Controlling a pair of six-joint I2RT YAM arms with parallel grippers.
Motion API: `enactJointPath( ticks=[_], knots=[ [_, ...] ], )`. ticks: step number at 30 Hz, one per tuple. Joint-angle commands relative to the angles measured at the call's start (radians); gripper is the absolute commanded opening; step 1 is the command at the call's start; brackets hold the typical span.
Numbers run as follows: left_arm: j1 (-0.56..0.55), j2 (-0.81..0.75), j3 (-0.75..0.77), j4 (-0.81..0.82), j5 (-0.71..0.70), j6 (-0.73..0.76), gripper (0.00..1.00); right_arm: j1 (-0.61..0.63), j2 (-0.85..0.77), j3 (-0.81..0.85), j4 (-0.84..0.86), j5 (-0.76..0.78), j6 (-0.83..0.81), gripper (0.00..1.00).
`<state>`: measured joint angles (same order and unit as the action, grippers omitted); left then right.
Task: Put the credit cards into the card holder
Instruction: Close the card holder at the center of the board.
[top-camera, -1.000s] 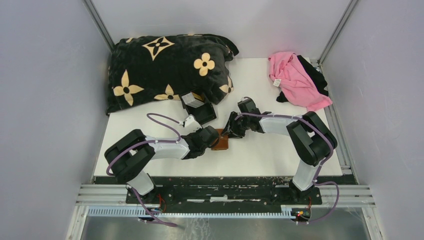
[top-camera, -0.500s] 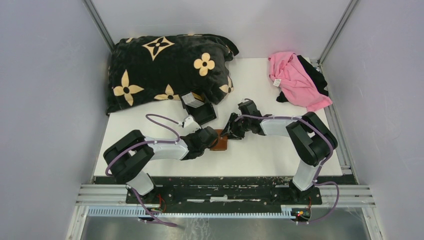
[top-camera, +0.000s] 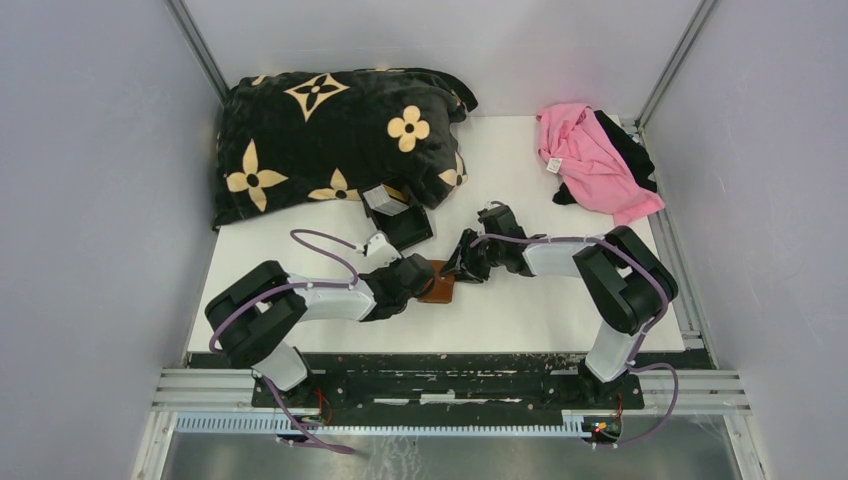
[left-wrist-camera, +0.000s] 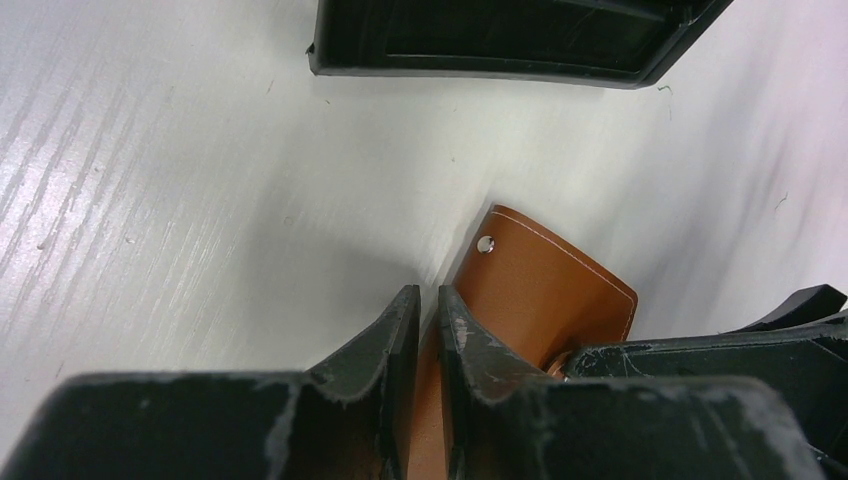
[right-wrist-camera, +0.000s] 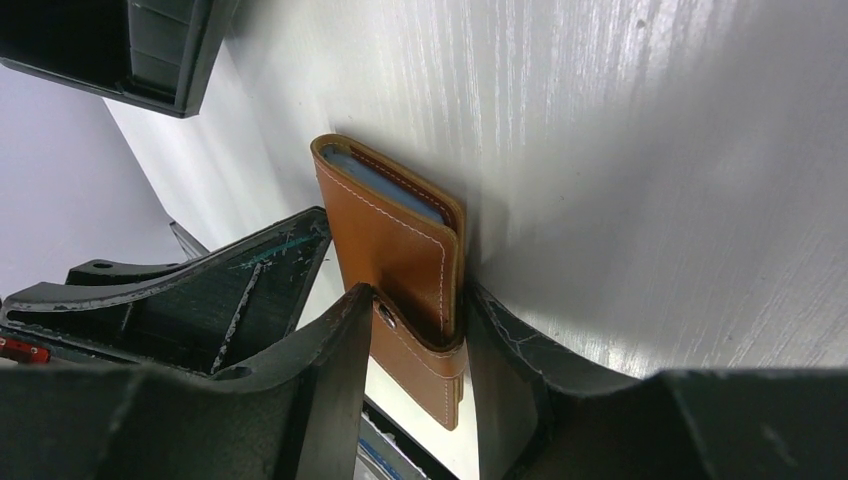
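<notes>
Hardly shifted from a second ago, both arms reach low and inward, left gripper pinching a flap of the brown stitched-leather card holder at six o'clock of the black tray, right gripper clasping its folded body, a grey-blue credit card showing only an edge, its face hidden.

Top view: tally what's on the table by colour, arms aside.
Black: 3, floral blanket, tray, black cloth
Pink: 1, pink cloth
Brown: 1, card holder
Pale grey: 1, card stack
Total: 6
</notes>
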<state>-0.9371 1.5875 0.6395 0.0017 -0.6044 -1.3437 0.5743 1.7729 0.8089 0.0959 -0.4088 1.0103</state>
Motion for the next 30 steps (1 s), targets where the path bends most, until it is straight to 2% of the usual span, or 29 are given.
enactJointPath(
  ticks=[1, 19, 30],
  knots=[
    [-0.004, 0.047, -0.067, -0.204, 0.114, 0.059, 0.22, 0.012, 0.008, -0.061, -0.092, 0.078, -0.014, 0.47],
    [-0.049, 0.072, -0.060, -0.191, 0.141, 0.038, 0.21, 0.012, -0.006, -0.221, 0.124, 0.076, 0.182, 0.47],
    [-0.065, 0.102, -0.046, -0.190, 0.137, 0.015, 0.20, 0.014, -0.041, -0.243, 0.075, 0.093, 0.162, 0.44]
  ],
)
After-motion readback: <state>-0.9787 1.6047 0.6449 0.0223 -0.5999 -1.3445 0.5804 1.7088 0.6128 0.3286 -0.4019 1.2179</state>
